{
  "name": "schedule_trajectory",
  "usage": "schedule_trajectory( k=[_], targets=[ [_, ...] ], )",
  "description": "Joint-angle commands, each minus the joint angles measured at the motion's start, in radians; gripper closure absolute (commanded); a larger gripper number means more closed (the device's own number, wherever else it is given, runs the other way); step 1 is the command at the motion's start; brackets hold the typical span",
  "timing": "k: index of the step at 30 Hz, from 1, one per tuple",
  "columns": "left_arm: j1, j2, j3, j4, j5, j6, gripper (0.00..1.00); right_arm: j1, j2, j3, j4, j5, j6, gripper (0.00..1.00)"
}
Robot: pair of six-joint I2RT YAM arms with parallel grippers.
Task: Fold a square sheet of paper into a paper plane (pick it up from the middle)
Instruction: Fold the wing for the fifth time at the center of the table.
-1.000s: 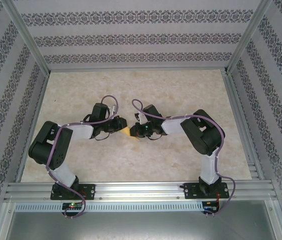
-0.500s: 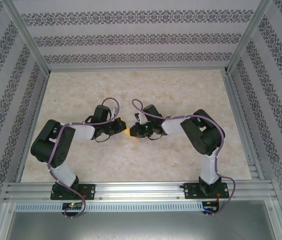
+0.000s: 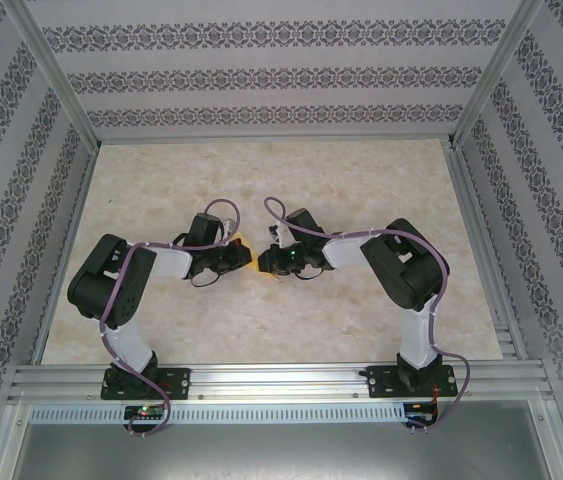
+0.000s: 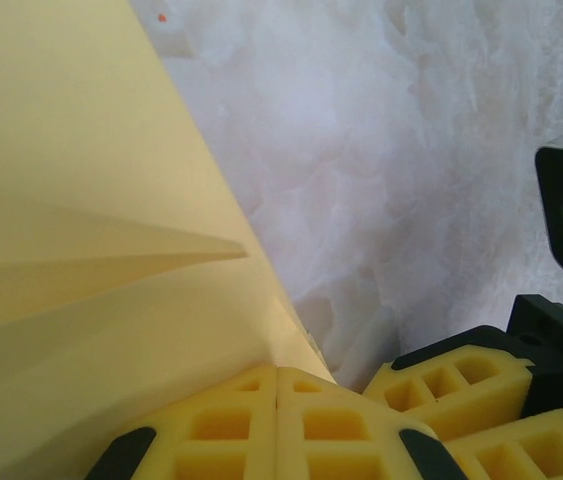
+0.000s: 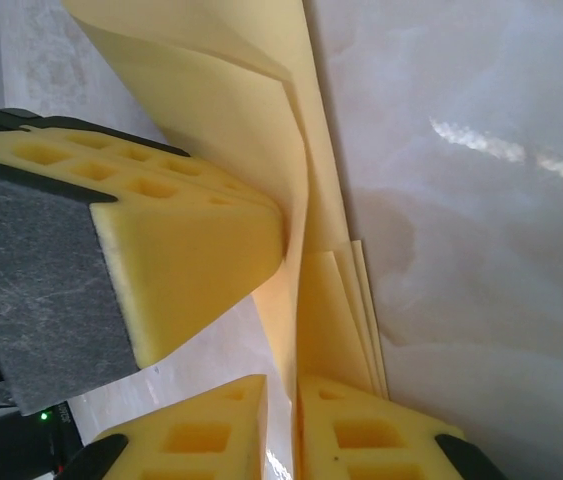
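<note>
The yellow square sheet of paper is folded into stacked layers with a pointed flap. It stands on edge above the table between both grippers. From this close I cannot tell whether it has the shape of a paper plane. My left gripper is shut on its lower edge. My right gripper has its jaws slightly apart, and the paper runs through the gap against the right-hand finger. In the top view the two grippers, left and right, meet at mid-table, nearly hiding the paper.
The pale marbled table top stretches around the arms. Aluminium rails border it, and patterned walls stand behind and at the sides. The left gripper's foam finger presses the paper close to my right fingers.
My left gripper has moved down and closed on the paper. The right gripper's jaws have loosened a little. Less yellow shows from above.
</note>
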Motion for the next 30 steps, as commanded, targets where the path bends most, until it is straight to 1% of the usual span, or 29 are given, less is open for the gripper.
schedule_trajectory(
  k=[1,7,10,13,17,22,25,27,30],
  targets=[
    [-0.011,0.022,0.022,-0.043,-0.028,0.013,0.98,-0.021,-0.040,-0.001,-0.040,-0.005,0.005,0.82],
    [-0.012,0.026,0.026,-0.049,-0.024,0.018,0.98,-0.028,-0.071,-0.017,-0.104,-0.005,-0.012,0.82],
    [-0.010,0.024,0.027,-0.053,-0.023,0.022,0.98,-0.026,-0.077,-0.037,-0.101,-0.009,-0.006,0.82],
    [-0.011,0.021,0.027,-0.053,-0.018,0.025,0.98,-0.027,-0.071,-0.046,-0.108,-0.010,-0.004,0.87],
    [-0.011,0.009,0.035,-0.050,-0.002,0.023,0.97,-0.027,-0.047,-0.050,-0.117,0.001,-0.008,0.90],
    [-0.010,-0.030,0.042,-0.042,0.036,0.027,0.94,-0.026,-0.025,-0.044,-0.125,0.015,-0.012,0.92],
    [-0.015,-0.061,0.032,-0.022,0.066,0.025,0.90,-0.026,-0.021,-0.042,-0.132,0.026,-0.010,0.92],
    [-0.025,-0.080,0.025,-0.016,0.077,0.027,0.88,-0.028,-0.014,-0.040,-0.136,0.029,-0.007,0.93],
    [-0.051,-0.095,0.013,-0.015,0.077,0.027,0.87,-0.029,-0.009,-0.041,-0.135,0.029,-0.002,0.94]
  ],
)
